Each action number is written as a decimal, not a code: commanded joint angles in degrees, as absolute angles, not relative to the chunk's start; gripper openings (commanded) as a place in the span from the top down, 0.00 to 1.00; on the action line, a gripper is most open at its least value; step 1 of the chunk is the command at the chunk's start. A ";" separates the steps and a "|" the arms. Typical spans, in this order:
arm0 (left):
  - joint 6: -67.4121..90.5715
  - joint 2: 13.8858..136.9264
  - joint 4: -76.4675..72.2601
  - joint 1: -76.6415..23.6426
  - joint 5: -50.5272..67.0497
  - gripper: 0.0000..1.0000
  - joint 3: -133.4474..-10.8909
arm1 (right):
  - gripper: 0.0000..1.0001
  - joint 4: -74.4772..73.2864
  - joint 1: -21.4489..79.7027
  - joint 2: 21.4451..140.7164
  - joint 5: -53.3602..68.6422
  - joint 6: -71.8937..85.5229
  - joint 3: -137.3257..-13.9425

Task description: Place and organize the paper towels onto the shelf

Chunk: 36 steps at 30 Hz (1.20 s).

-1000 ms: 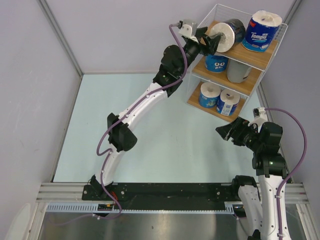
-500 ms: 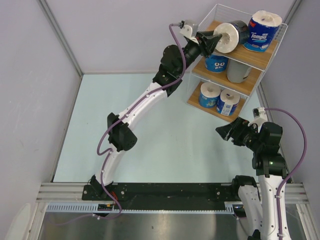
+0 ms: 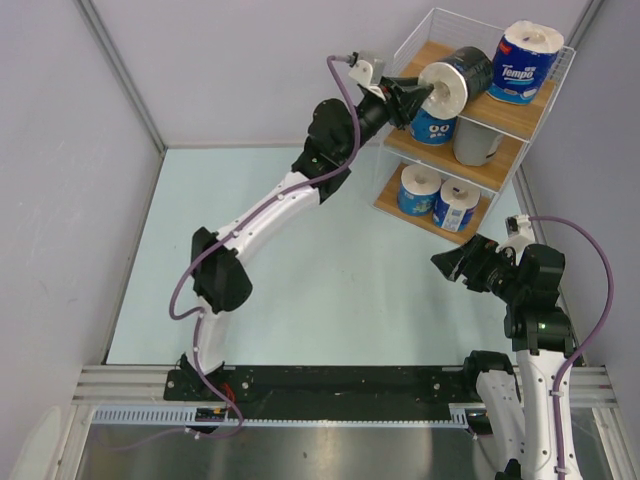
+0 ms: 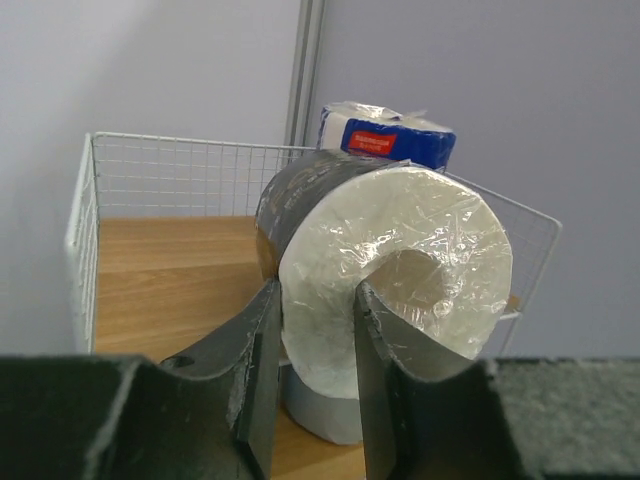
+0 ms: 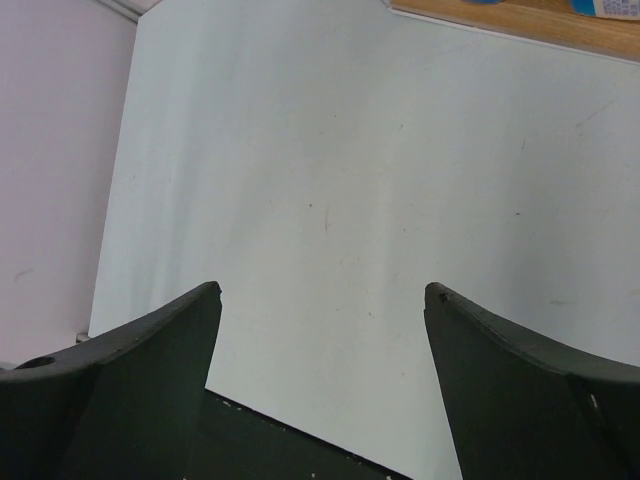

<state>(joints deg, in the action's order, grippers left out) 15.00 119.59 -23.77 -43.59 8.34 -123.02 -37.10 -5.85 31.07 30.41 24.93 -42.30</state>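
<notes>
I have the left gripper (image 4: 317,300) clenched on the black roll (image 4: 400,260), one finger inside the hollow core and the other outside, pinching the paper wall between them. The roll lies on its side over the top board of the shelf (image 4: 150,270), at the open end away from the blue roll (image 4: 390,135). I cannot tell whether it rests on the wood.

I judge it light and soft. The wound paper gives under the pads, and the glossy, crinkled film looks slippery, so hooking through the core seems the safest hold. As a cylinder on smooth wood it may roll, and standing it on a flat end against the wire rail (image 4: 180,175) would steady it.

The right gripper (image 5: 320,300) is spread wide and empty, low in front of the shelf's bottom tier.
</notes>
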 commanded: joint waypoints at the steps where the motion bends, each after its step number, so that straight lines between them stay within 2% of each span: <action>1: 14.15 105.92 -30.94 -43.33 8.70 0.93 -116.65 | 0.13 -36.56 -6.06 30.76 30.67 24.87 -42.28; 7: 11.78 92.31 -27.08 -43.33 5.37 0.95 -104.35 | 0.13 -36.56 -6.15 30.59 30.59 25.13 -42.28; 13: 11.07 74.20 -21.36 -43.33 -5.00 0.95 -81.69 | 0.13 -36.39 -6.15 30.23 30.59 25.57 -41.84; 14: 11.60 71.48 -22.23 -43.33 -6.84 0.96 -74.25 | 0.13 -36.30 -6.15 30.23 30.59 25.58 -41.92; 17: 13.44 62.86 -20.41 -43.33 -9.83 0.97 -62.02 | 0.13 -36.30 -6.15 30.32 30.67 25.40 -41.84; 22: 17.66 52.32 -15.22 -43.42 -13.01 0.99 -49.06 | 0.13 -36.47 -6.15 30.32 30.59 25.49 -41.75; 31: 22.67 50.18 -10.10 -43.86 -10.29 1.00 -35.61 | 0.14 -35.51 -6.15 30.24 31.55 25.66 -41.57; 33: 23.90 50.80 -11.07 -44.03 -9.50 1.00 -34.28 | 0.16 -33.93 -5.80 30.32 38.79 24.01 -41.66; 36: 25.48 52.29 -11.42 -44.73 -8.18 1.00 -32.44 | 0.17 -32.70 -2.92 30.32 42.19 23.99 -42.62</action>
<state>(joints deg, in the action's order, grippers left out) 21.08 51.99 -6.28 -43.77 -10.46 -33.47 -36.32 -5.67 30.79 34.52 24.75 -41.45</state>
